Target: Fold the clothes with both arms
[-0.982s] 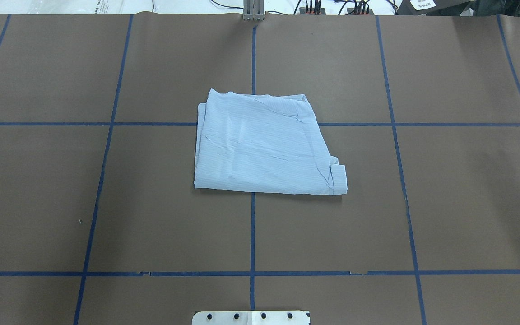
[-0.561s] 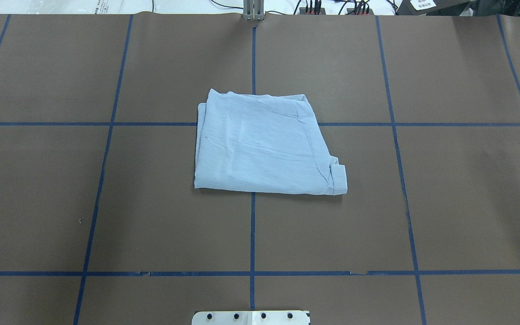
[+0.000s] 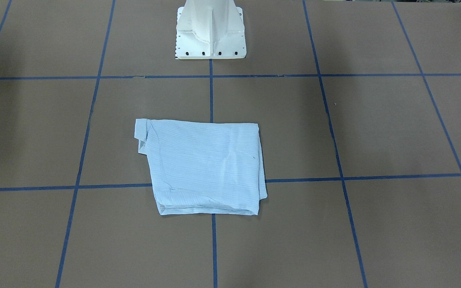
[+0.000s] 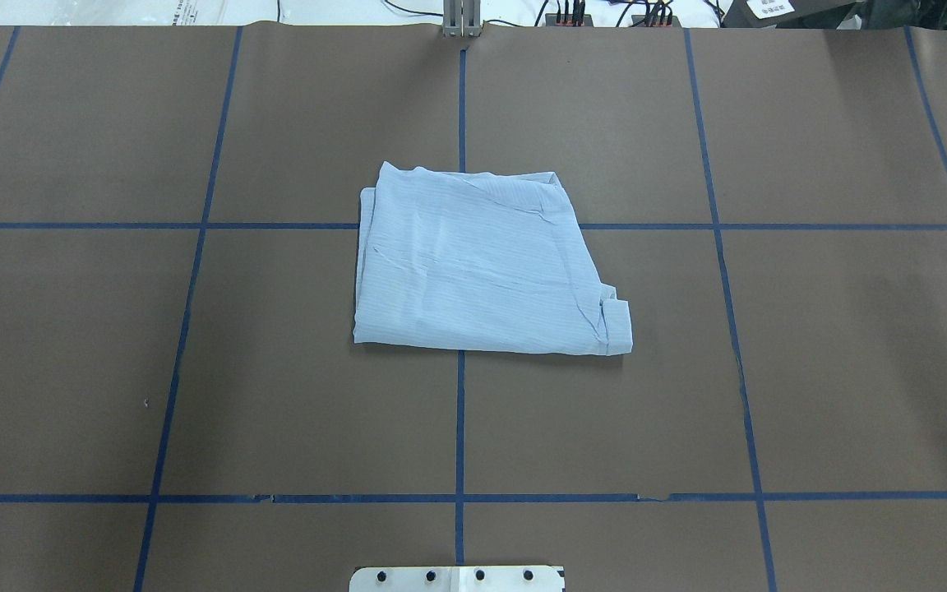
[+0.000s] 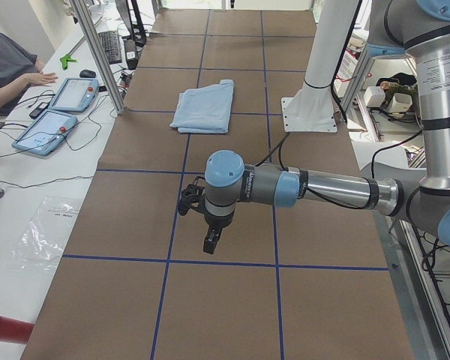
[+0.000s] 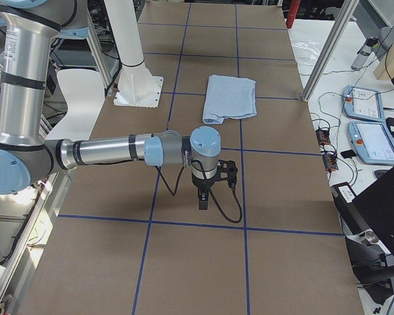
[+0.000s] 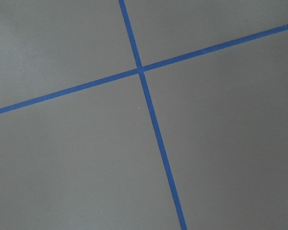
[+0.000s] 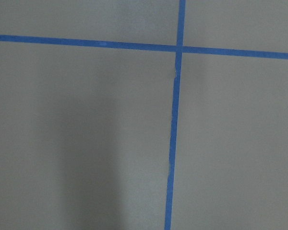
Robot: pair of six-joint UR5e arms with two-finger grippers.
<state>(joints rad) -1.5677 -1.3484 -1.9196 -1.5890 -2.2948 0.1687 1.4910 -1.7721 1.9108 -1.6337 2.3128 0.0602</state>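
Two arms work this table. In the front-facing view the shirt (image 3: 206,168) lies folded in a rough rectangle at the centre of the brown table (image 3: 374,128), across blue tape lines (image 3: 314,178), with the white pedestal base (image 3: 210,32) at 12 o'clock and bare surface on every side.

Overhead, the shirt's turned-back band sits at its 4 o'clock corner. A white label (image 4: 769,8) at 1 o'clock is too small to read.

From the left end, the left arm (image 5: 322,187) reaches across with the left gripper (image 5: 208,244) pointing down, well apart from the shirt at 12 o'clock. I cannot tell how its fingers stand. A person (image 5: 11,71) sits at 10 o'clock.

From the right end, the right arm (image 6: 111,151) holds the right gripper (image 6: 201,201) downward, and its fingers are equally unclear. The shirt lies at 1 o'clock, well apart.

Both wrist views show only table and crossing tape.
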